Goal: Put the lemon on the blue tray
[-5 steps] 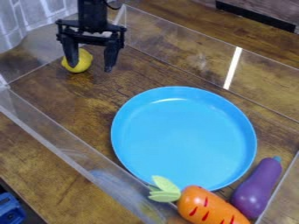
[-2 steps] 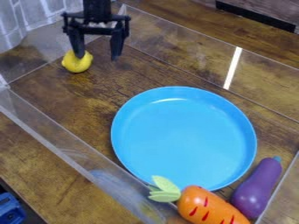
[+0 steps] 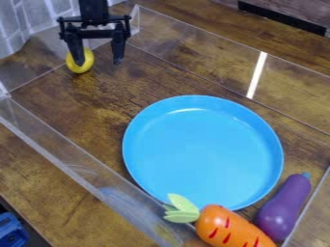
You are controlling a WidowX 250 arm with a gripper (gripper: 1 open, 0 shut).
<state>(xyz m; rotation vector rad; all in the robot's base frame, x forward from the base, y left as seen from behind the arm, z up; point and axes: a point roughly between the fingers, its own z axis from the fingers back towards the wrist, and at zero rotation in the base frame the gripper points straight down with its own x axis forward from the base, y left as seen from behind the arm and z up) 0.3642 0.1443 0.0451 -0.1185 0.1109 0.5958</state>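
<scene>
**Gripper Spread Wide at Lemon**

A black gripper (image 3: pixel 96 56), its fingers spread wide, hovers at the far left of the wooden counter (image 3: pixel 123 101), by a yellow lemon (image 3: pixel 80 64). The blue tray (image 3: pixel 203 150) lies well apart from the fruit, near a carrot (image 3: pixel 230 228) and an eggplant (image 3: pixel 284 205).

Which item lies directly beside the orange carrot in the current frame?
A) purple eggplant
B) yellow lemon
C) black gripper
A: the purple eggplant lies next to the carrot, near the rim of the blue tray.
</scene>
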